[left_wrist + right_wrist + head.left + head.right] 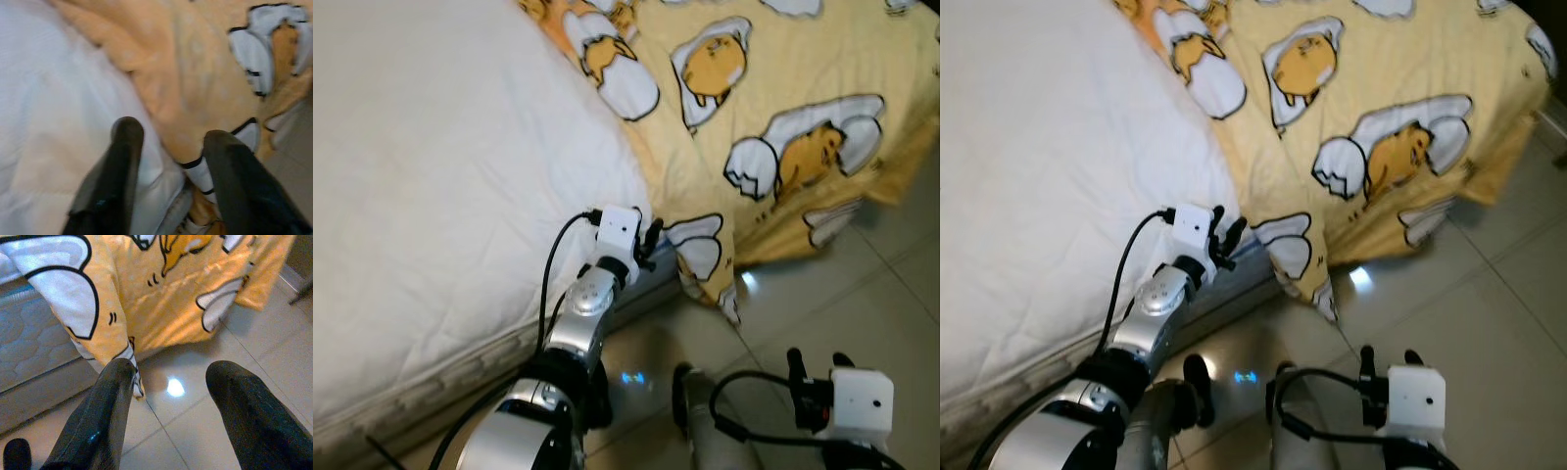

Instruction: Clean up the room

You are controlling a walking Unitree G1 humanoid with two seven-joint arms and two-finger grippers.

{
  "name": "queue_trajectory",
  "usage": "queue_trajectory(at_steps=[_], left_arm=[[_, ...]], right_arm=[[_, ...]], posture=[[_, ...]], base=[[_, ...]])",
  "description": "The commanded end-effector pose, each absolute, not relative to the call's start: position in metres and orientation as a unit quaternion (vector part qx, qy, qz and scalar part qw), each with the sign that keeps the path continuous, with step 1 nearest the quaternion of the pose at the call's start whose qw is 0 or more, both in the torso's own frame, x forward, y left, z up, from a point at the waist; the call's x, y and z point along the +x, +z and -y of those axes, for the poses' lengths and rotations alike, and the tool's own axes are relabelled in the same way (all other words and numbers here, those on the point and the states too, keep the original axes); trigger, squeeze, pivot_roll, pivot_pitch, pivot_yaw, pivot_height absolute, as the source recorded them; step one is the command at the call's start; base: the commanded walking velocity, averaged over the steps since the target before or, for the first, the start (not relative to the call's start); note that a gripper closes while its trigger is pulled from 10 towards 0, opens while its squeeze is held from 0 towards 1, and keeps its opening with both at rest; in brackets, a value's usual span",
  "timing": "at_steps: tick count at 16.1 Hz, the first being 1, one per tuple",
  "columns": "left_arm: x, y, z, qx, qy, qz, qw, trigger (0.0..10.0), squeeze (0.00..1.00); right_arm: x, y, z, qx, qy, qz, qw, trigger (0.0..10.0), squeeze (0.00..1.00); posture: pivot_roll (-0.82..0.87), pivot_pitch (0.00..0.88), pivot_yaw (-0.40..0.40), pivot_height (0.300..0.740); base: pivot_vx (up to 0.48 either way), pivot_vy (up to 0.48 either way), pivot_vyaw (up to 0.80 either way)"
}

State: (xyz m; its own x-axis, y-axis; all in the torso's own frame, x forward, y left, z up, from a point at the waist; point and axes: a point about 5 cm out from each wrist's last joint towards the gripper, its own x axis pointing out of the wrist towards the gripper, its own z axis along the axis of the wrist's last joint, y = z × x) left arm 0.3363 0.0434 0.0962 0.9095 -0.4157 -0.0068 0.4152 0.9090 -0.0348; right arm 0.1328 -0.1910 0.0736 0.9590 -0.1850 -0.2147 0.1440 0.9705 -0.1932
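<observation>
I judged the yellow cartoon-print blanket (773, 108) soft, light and floppy, best pinched at its hanging corner. It lay across the bed (421, 196), draping toward the tiled floor (862, 304). My left gripper (168, 147) hovered with released jaws at that edge; the right gripper (168, 377) was released too.
</observation>
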Motion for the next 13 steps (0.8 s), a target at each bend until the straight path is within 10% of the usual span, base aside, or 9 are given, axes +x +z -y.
queue_trajectory(at_steps=[1,9,10,13], left_arm=[[0.325,0.083,-0.026,-0.039,-0.22,-0.04,0.974,10.0,1.0],[0.335,0.085,-0.028,-0.051,-0.174,-0.072,0.981,10.0,1.0],[0.339,0.084,-0.032,-0.052,-0.157,-0.08,0.983,10.0,0.0],[0.345,0.085,-0.037,-0.055,-0.132,-0.097,0.985,10.0,0.0]], right_arm=[[0.127,0.069,0.195,-0.089,-0.087,-0.13,0.984,10.0,0.0],[0.125,0.069,0.193,-0.093,-0.074,-0.135,0.984,10.0,0.0],[0.123,0.069,0.192,-0.093,-0.072,-0.138,0.983,10.0,0.0],[0.119,0.07,0.192,-0.094,-0.07,-0.142,0.983,10.0,0.0]], posture=[[-0.36,0.337,0.023,0.74],[-0.36,0.361,0.007,0.74],[-0.36,0.368,0.004,0.74],[-0.37,0.378,0.0,0.74]], base=[[0.3,-0.371,0.0],[0.277,-0.203,0.0],[0.0,0.0,0.0],[0.0,0.0,0.0]])
